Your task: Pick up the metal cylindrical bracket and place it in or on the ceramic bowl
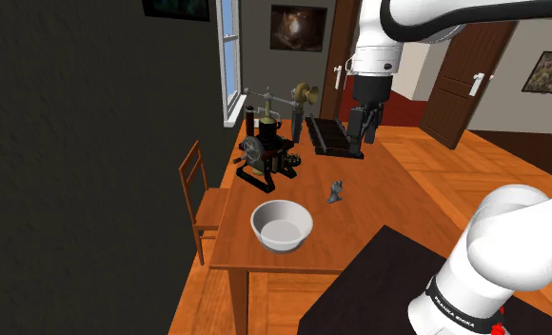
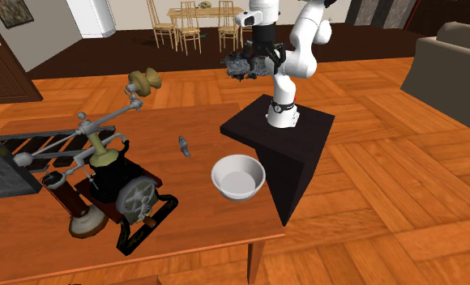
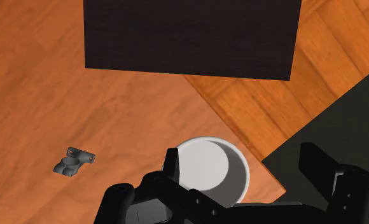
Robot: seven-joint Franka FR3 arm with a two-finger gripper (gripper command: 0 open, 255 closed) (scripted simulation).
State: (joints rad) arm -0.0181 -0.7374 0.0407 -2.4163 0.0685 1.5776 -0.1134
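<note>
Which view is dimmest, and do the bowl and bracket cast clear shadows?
Shoulder view: dimmest, its left wall nearly dark. Second exterior view: brighter, evenly lit; the bowl is shaded grey inside. Wrist view: flat light, no clear shadow beside the bracket or bowl.

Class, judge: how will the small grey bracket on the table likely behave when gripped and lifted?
The bracket looks rigid, so it probably won't flex. Much smaller than the bowl, it is likely light. Its uneven shape may twist when pinched.

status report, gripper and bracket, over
Gripper high above table, jaws open, empty. Bracket lying on table, apart from white bowl. Black machine farther along, not between them.
</note>
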